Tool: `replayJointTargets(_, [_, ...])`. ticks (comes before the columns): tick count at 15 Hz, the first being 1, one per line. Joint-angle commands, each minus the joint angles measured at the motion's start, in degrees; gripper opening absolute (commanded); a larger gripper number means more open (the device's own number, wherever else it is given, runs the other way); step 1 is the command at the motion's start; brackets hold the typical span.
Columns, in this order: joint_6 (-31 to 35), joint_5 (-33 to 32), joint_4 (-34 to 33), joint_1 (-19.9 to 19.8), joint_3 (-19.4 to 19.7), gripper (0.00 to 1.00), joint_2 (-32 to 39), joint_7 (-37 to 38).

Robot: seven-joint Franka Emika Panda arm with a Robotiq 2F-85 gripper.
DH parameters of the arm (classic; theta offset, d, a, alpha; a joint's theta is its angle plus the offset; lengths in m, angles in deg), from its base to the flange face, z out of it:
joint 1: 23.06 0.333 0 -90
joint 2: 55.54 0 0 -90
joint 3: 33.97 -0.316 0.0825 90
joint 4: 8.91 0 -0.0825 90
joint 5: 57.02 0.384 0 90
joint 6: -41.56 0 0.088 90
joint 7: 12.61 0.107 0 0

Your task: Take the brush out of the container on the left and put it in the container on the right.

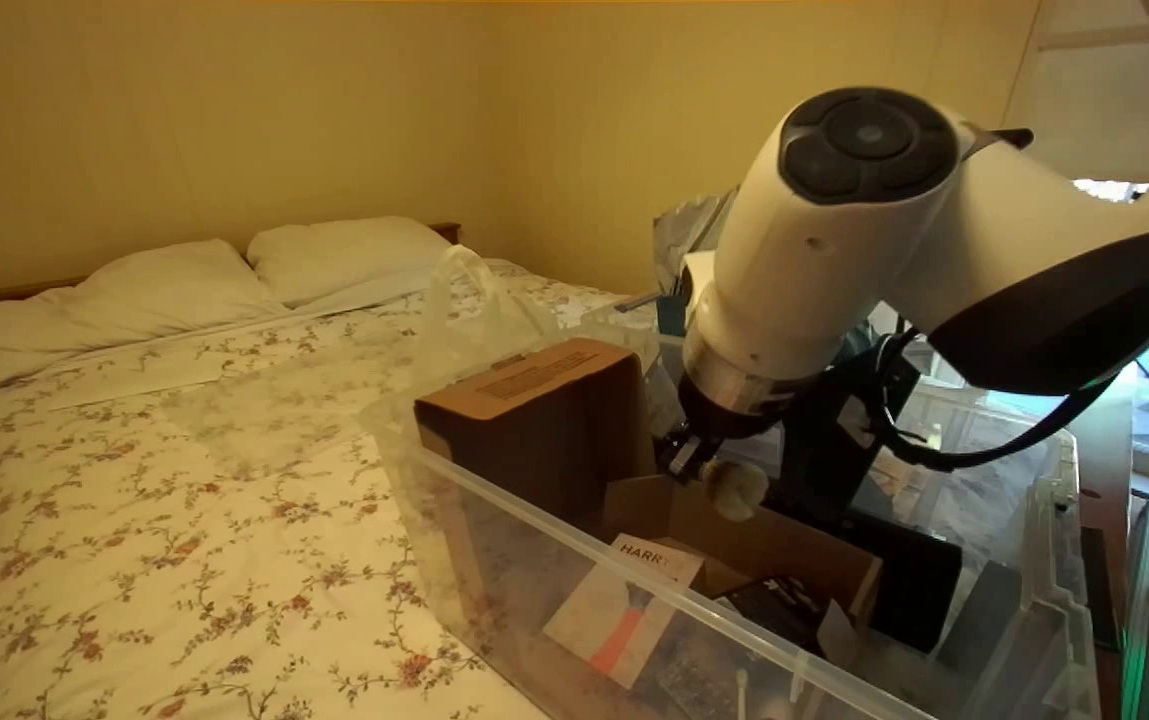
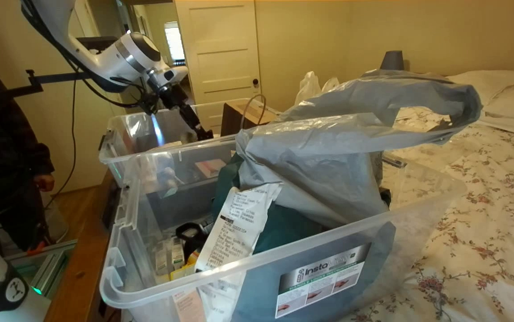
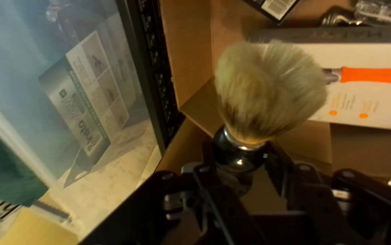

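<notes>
My gripper (image 3: 243, 154) is shut on the dark, shiny handle of a brush (image 3: 268, 93) with a wide, pale bristle head. The bristles point away from the gripper. In both exterior views the gripper (image 1: 702, 468) (image 2: 203, 135) holds the brush (image 1: 737, 492) (image 2: 188, 137) tilted over a clear plastic container (image 1: 634, 566) (image 2: 116, 154) that holds an open cardboard box (image 1: 764, 535). The handle is mostly hidden by the fingers in the exterior views. A second clear container (image 2: 167, 288) stands beside it.
A tall brown box (image 1: 544, 440) and a white box with an orange handle picture (image 3: 362, 98) sit in the container under the brush. The second container holds a large grey plastic bag (image 2: 324, 156) and a long receipt (image 2: 239, 228). A floral bed (image 1: 234, 520) lies alongside.
</notes>
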Motion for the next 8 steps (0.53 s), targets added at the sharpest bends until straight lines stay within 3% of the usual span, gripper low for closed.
replayJointTargets(1, [-6.3, -6.0, -0.4, -0.1, -3.1, 0.16, -3.0, 9.4])
replayJointTargets(3, [0.2, -1.8, 0.1, -2.8, -5.3, 0.16, -2.5, 2.8])
replayJointTargets(4, [-3.6, -3.1, -0.6, -2.4, -5.5, 0.41, -2.5, 4.8])
replayJointTargets(6, [-1.8, -3.0, -0.5, -3.0, -6.2, 0.41, -2.3, 4.0])
replayJointTargets(7, [-1.3, -3.7, -0.2, -3.3, -5.9, 0.16, -3.1, 4.6])
replayJointTargets(8, [-2.2, -3.2, 0.5, -4.3, -5.3, 0.16, -5.7, 6.6])
